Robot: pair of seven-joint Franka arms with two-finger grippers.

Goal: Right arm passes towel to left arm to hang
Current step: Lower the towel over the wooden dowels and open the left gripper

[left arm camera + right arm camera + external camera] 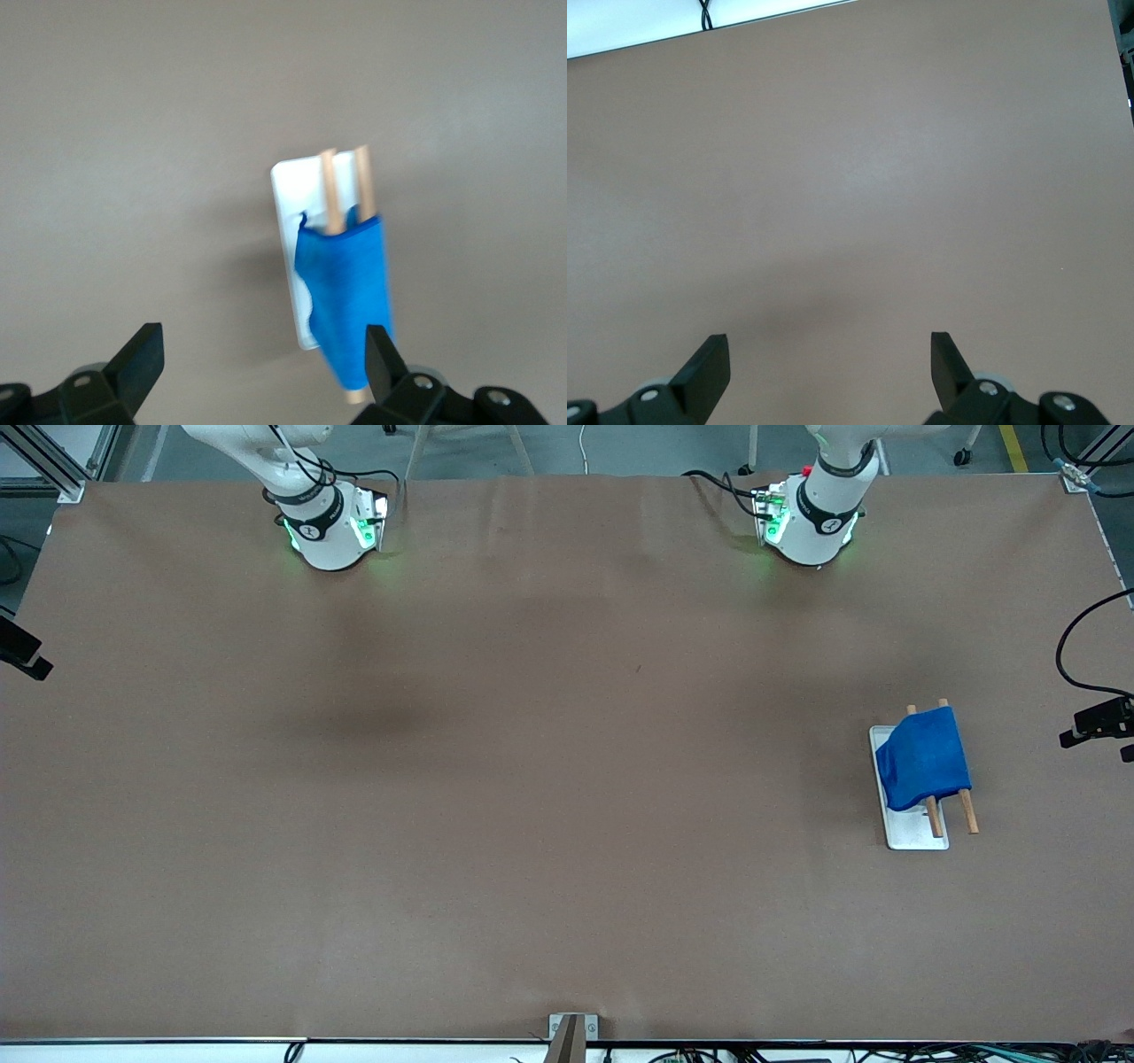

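Observation:
The bright blue towel (923, 760) hangs draped over two wooden rods (968, 810) of a small rack with a white base plate (912, 834), toward the left arm's end of the table. In the left wrist view the towel (350, 283) covers most of the rods (363, 181) above the plate (297, 186). My left gripper (263, 354) is open and empty, up in the air over the table beside the rack. My right gripper (830, 359) is open and empty over bare brown table. My left gripper shows in the front view.
Both arm bases (328, 522) (811, 514) stand along the table edge farthest from the front camera. Black parts show at the table's two ends. A metal bracket (571, 1032) is at the nearest edge.

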